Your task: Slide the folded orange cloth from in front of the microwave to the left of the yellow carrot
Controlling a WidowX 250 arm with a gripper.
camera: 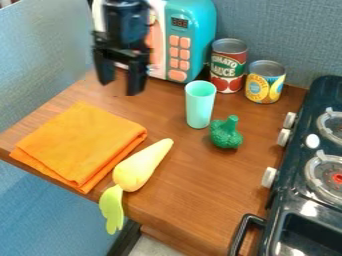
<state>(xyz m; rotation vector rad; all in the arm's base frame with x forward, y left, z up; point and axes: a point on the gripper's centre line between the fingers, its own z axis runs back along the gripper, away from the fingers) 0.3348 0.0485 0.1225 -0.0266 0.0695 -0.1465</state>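
Brightly, softly lit
white glints are caught on the stove point(308, 207); soft shadows are cast on the table point(194, 175)

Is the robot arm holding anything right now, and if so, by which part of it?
Nothing is held: the end effector hangs open above the table, its fingers apart and empty.

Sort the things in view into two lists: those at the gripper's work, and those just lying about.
At hand: gripper, open; toy microwave and orange cloth, nearest it.

Lying about: yellow toy carrot; turquoise cup; green toy vegetable; red-labelled can; yellow-labelled can; stove.
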